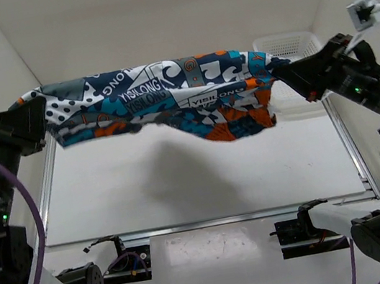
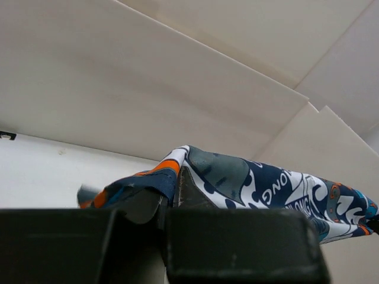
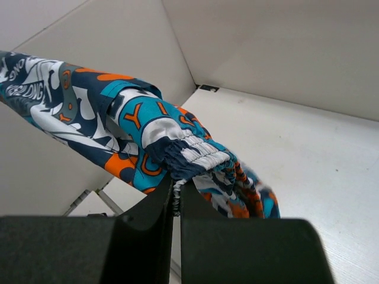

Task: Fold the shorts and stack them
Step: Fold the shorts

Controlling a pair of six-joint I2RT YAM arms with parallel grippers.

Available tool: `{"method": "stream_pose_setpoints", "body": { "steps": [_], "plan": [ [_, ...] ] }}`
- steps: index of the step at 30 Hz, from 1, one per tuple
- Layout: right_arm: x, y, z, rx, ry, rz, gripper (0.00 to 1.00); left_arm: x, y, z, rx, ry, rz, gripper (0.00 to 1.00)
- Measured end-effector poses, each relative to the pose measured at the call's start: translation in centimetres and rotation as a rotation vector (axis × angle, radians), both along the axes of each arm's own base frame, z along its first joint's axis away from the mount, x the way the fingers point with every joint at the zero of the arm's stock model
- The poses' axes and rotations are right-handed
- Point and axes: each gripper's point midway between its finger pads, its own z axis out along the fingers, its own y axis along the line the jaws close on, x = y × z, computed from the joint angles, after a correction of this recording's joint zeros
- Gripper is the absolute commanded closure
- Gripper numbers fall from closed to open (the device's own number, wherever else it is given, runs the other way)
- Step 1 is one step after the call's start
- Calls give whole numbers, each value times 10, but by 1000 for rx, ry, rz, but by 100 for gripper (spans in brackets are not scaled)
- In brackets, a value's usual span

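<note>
- the left gripper (image 1: 40,117) is clamped on one end of the shorts (image 1: 160,96).
- the shorts are held stretched in the air between both arms, long axis left to right, above the table (image 1: 183,187).
- the right gripper (image 1: 285,76) is clamped on the elastic end; neither arm is nearer.
- a basket (image 1: 290,43) is seen behind it; the room below is judged ample.

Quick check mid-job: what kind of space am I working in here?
Probably a lab test cell rather than a home: plain white wall panels box in a white table, and metal rails run along its edges.
</note>
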Motion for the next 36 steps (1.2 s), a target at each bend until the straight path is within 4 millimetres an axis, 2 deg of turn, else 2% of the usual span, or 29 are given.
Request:
{"method": "stream_pose_setpoints", "body": {
  "steps": [3, 7, 10, 13, 16, 19, 21, 24, 27, 28, 30, 32, 34, 36],
  "plan": [
    [-27, -6, 15, 12, -38, 4, 100, -16, -2, 4, -7, -23, 1, 90],
    [-43, -11, 16, 16, -42, -6, 100, -7, -3, -1, -23, 13, -9, 90],
    [-33, -13, -4, 2, 21, -33, 100, 13, -5, -11, -29, 68, -40, 90],
    [-4, -11, -44, -29, 147, -69, 100, 54, -7, -37, -36, 175, -78, 90],
    [39, -4, -95, -70, 293, -99, 100, 120, -7, -83, -51, 350, -120, 90],
    [96, 7, -151, -116, 433, -126, 100, 208, -2, -162, -66, 589, -146, 90],
    [131, 14, -190, -147, 518, -142, 100, 260, 1, -225, -76, 743, -158, 90],
    [181, 23, -251, -205, 642, -166, 100, 318, 4, -324, -85, 962, -155, 90],
    [221, 31, -305, -259, 735, -177, 100, 355, 8, -402, -82, 1101, -140, 90],
    [235, 33, -323, -276, 766, -181, 100, 364, 10, -421, -81, 1133, -129, 90],
    [262, 38, -352, -299, 810, -184, 100, 375, 16, -449, -71, 1171, -102, 90],
    [285, 41, -376, -311, 837, -188, 100, 380, 22, -461, -59, 1183, -78, 90],
    [307, 42, -393, -313, 852, -192, 100, 385, 26, -460, -49, 1169, -61, 90],
    [321, 43, -403, -308, 861, -192, 100, 391, 26, -450, -44, 1133, -59, 90]
  ]
}}
